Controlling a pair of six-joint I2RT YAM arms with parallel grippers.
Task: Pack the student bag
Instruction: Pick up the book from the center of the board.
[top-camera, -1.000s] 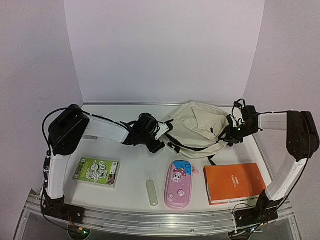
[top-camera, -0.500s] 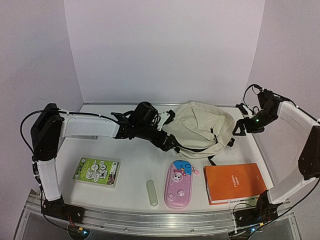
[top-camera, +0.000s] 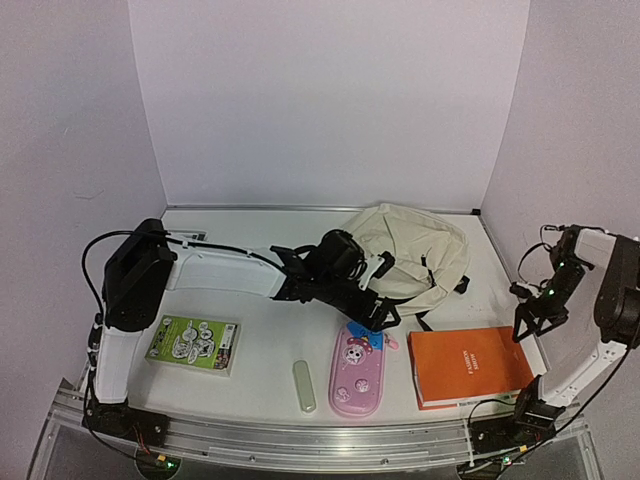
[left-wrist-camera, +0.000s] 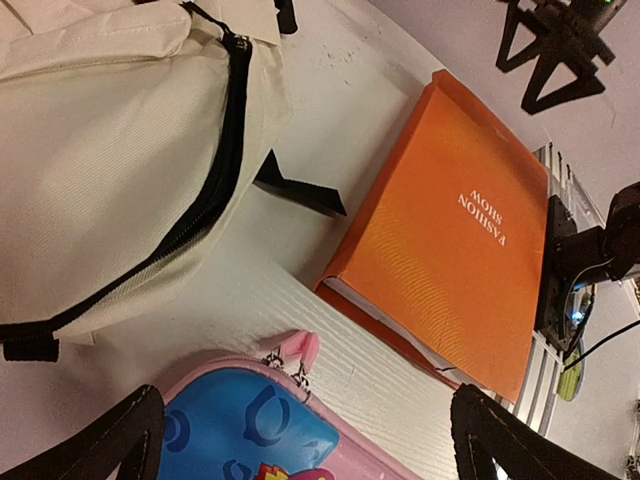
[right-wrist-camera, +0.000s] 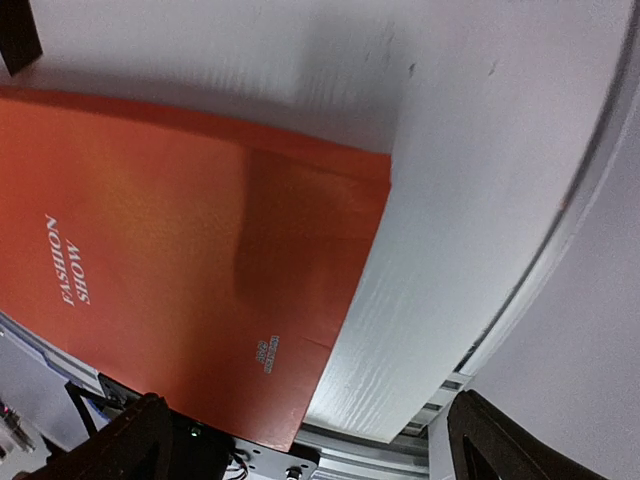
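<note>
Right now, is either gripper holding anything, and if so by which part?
Nothing is held. The left gripper stands open over the pink pencil case, the right gripper open over the orange book.

You cannot see inside the large cream fabric backpack (top-camera: 415, 250) from overhead; the white-and-black left arm (top-camera: 338, 258) covers its near left side. In the left wrist view the backpack runs off the top and left edges, and the pink and blue cartoon pencil case (left-wrist-camera: 250, 440) is cut by the bottom edge. Of the left gripper (left-wrist-camera: 305, 425) you get only two black fingertips (left-wrist-camera: 135, 435) at the bottom corners. The right wrist view crops the orange hardcover book (right-wrist-camera: 170, 280) at left; its smaller white print is unreadable. The small pale green stick (top-camera: 303, 385) is too small to identify.
</note>
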